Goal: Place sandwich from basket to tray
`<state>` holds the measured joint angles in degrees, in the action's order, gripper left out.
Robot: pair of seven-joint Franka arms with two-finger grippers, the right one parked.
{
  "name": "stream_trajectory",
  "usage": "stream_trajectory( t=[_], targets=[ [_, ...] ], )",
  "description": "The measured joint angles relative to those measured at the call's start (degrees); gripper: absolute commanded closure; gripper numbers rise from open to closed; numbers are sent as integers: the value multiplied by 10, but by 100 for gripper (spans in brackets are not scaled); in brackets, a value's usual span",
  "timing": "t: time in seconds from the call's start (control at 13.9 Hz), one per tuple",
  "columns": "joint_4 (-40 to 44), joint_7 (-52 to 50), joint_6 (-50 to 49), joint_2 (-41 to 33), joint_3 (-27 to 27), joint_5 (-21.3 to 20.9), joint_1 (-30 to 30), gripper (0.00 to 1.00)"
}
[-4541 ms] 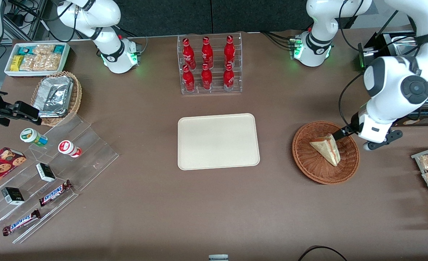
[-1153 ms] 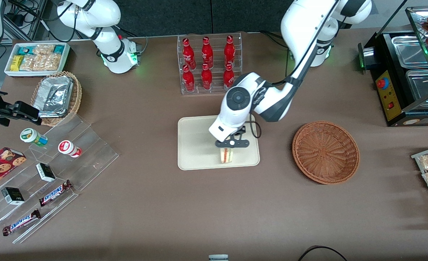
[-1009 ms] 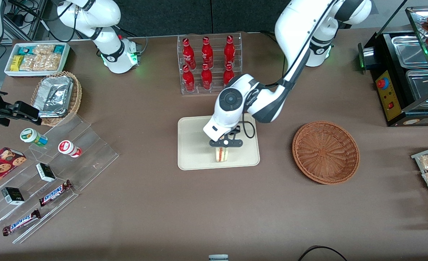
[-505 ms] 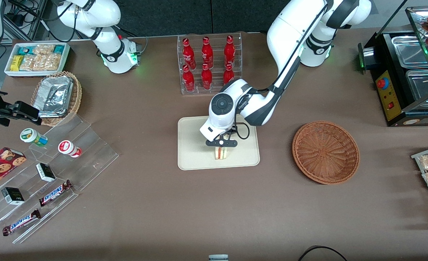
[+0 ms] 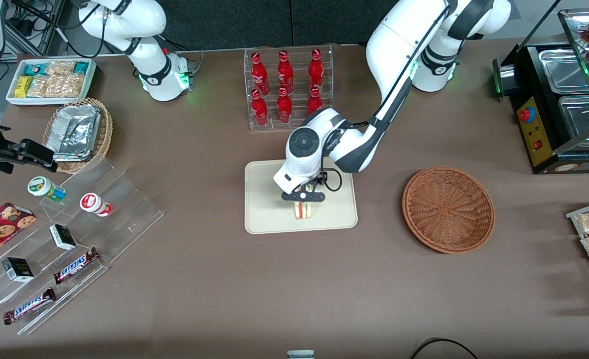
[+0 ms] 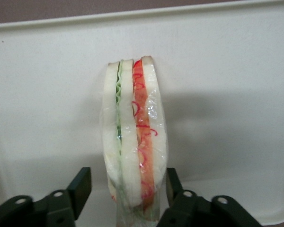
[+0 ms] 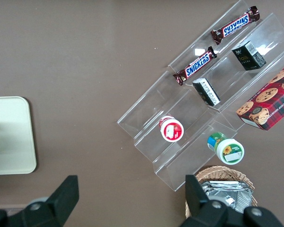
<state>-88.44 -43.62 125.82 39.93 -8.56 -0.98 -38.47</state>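
Front view: gripper [image 5: 303, 196] sits low over the tray [image 5: 264, 199], about over the middle of it; the sandwich [image 5: 303, 210] shows just below it, standing on the tray with its filling stripe facing up. Basket [image 5: 448, 209] is empty, well apart toward the working arm's end of the table. Left wrist view: sandwich [image 6: 134, 142] stands on edge on the tray [image 6: 236, 85], wrapped in clear film, green and red filling lines visible. The gripper [image 6: 128, 189] has its fingers [image 6: 80, 185] apart, one on each side of the wedge; one has a clear gap, the other looks just beside or touching the film, can't tell which. So it reads as let go, placement basically done. Risk: the wedge is balanced on a narrow edge, so if a pad drags the film during the retreat it tips over or shifts toward the rim. A straight lift with the fingers wide should avoid it. Right wrist view: only a corner of the tray [image 7: 12, 137] shows, nothing relevant.
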Motion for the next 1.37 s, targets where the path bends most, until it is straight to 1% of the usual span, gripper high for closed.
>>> stream_trajectory(
  t=[0.43,0.65,0.72,0.86,0.94,1.08,1.37],
  targets=[
    [49,8,-7,0,12,0,16,0],
    [70,66,-50,-4,13,0,29,0],
    [79,92,-70,-7,15,0,40,0],
    [88,156,-107,-22,15,0,83,0],
    [89,168,-130,-33,15,0,102,0],
    [90,164,-180,-53,16,-3,123,0],
    [86,171,-201,-76,19,-15,172,0]
  ],
)
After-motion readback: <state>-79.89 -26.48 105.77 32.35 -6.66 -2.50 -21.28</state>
